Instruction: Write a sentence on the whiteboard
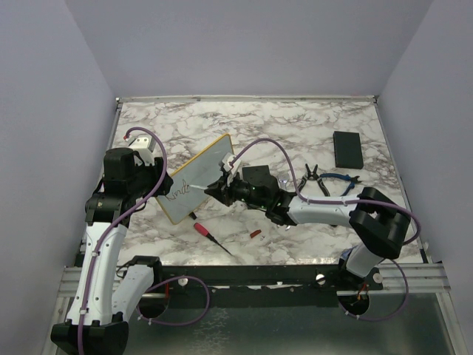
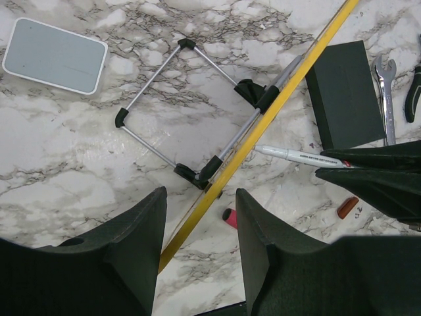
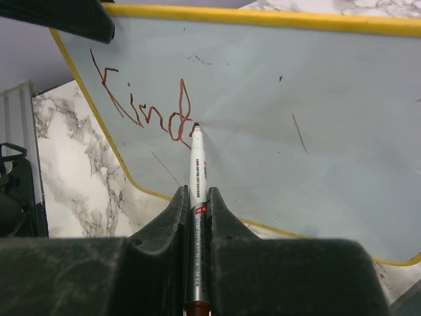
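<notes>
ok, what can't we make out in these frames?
- Top external: the writing on the whiteboard is small and can only roughly be read.
- Left wrist: the whiteboard is seen edge-on, so its face is hidden.
- Right wrist: the board's right end is cut off by the picture edge; a dark finger covers its top left corner.

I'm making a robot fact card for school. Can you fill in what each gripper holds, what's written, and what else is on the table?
left gripper: holds nothing, part open at the yellow edge of the tilted-up whiteboard
right gripper: shut on a white marker, tip on the board
sentence: one reddish word so far, maybe "Kind"
table: black slab, blue-handled pliers, red screwdriver
</notes>
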Motion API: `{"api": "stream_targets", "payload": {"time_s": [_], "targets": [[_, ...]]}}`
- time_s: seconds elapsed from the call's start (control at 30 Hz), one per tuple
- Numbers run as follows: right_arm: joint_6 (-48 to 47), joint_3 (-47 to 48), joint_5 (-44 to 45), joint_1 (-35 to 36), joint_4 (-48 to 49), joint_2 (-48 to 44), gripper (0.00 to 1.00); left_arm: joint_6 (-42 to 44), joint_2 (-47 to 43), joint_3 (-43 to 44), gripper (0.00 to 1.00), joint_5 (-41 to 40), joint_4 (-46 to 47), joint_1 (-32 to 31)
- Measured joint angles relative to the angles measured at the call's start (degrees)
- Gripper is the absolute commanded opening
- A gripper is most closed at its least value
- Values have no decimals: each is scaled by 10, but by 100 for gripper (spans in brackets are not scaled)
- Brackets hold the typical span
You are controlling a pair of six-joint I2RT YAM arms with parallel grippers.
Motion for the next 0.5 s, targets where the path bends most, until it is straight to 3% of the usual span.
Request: {"api": "stream_targets", "payload": {"time_s": [0.5], "targets": [[4, -5, 24, 0, 0, -11, 1, 0, 0, 0, 47, 0, 0, 0]]}}
